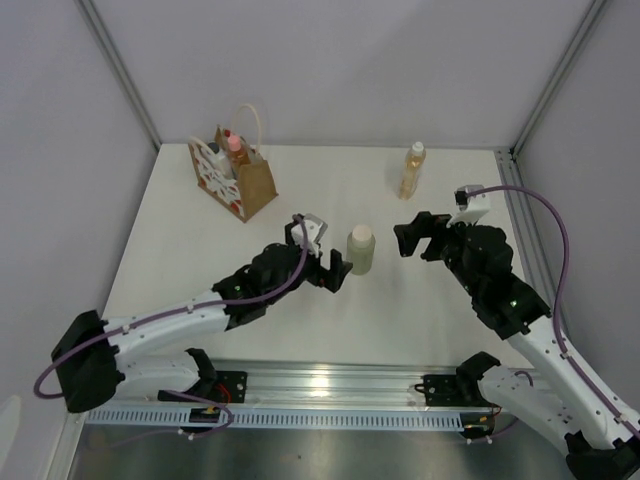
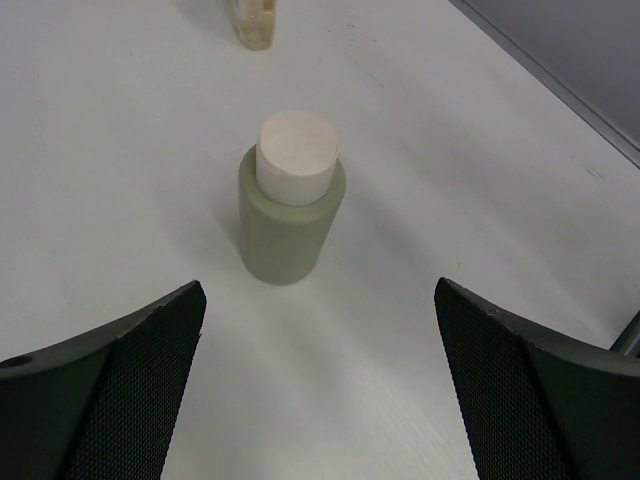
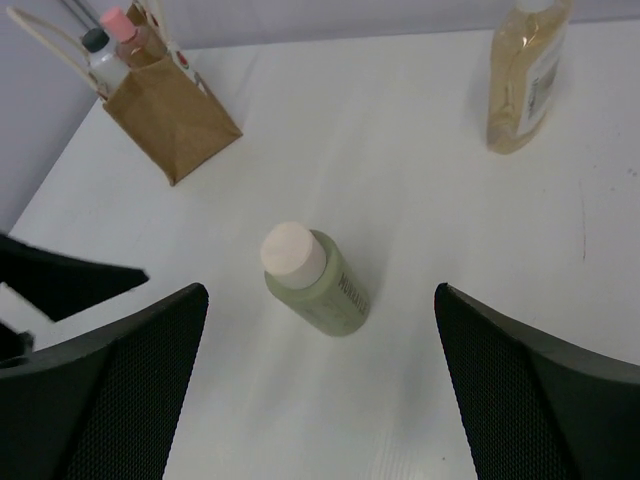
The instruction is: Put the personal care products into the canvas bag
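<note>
The canvas bag [image 1: 240, 185], two capped bottles [image 1: 232, 143] already in it, stands well behind the left gripper [image 1: 332, 252], whose jaws are spread wide with the cream bottle [image 1: 361, 249] upright just ahead of its fingertips, untouched. The step looks like picking up this bottle: advance until it sits between the jaws, close, then carry it back over the open table [image 1: 300, 200] to the bag. The right gripper [image 1: 410, 232], likewise spread and empty, faces the same bottle from the other side, with the amber bottle [image 1: 411, 170] ahead to its right, near the table's far edge.
</note>
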`<state>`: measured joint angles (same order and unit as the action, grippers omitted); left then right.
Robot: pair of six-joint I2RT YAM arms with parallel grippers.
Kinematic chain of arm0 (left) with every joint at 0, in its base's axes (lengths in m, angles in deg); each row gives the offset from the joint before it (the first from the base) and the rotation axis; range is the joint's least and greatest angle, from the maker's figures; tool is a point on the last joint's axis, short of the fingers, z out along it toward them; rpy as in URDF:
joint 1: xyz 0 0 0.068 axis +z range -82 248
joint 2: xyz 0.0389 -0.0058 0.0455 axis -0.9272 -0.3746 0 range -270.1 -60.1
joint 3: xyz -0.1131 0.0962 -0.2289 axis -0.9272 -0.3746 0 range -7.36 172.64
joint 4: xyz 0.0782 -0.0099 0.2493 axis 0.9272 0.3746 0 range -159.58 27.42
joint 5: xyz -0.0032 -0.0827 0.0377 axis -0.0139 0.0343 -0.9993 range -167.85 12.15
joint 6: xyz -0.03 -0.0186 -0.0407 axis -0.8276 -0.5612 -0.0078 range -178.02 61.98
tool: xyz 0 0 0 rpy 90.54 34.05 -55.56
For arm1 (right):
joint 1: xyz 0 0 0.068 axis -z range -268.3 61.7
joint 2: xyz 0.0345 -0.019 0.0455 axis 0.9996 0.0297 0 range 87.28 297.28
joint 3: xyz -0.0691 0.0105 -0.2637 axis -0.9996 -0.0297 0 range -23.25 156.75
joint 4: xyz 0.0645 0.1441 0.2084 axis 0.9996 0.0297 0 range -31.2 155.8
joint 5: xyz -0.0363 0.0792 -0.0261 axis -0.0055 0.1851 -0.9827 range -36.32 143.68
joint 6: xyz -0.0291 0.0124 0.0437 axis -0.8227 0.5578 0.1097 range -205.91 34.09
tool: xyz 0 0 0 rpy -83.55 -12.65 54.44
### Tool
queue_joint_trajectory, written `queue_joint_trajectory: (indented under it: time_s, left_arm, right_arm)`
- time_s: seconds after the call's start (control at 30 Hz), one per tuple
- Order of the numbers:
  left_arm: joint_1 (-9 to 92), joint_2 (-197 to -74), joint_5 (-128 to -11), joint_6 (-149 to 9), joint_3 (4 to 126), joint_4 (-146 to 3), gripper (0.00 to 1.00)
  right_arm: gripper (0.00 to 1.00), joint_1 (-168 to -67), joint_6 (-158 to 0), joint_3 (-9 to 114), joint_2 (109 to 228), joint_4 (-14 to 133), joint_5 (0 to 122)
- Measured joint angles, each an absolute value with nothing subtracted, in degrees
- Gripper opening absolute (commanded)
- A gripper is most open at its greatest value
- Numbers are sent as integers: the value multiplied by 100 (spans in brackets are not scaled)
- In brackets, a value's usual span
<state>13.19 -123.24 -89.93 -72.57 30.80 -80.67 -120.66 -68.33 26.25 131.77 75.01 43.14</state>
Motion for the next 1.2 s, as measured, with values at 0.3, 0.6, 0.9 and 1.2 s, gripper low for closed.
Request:
queue_joint_trajectory:
  time_s: [0.3, 0.6, 0.9, 1.2]
  left_arm:
    - [1335, -14505, -8988, -7254, 3877, -8436, 99]
    - [1357, -16035, -9441, -7237, 4865, -8539, 99]
    - [1490, -16483, -9522, -7252, 5506, -8583, 96]
    - [1516, -16710, -9526, -7292, 5556, -8574, 86]
  right_arm:
    - [100, -12050, -6457, 1750, 12071, 7333, 4876]
    - [99, -12048, -6315, 1700, 11933, 7219, 5066]
    - [99, -12044, -6295, 1693, 11758, 7219, 5164]
    - [99, -12042, -6295, 1693, 11625, 7219, 5162]
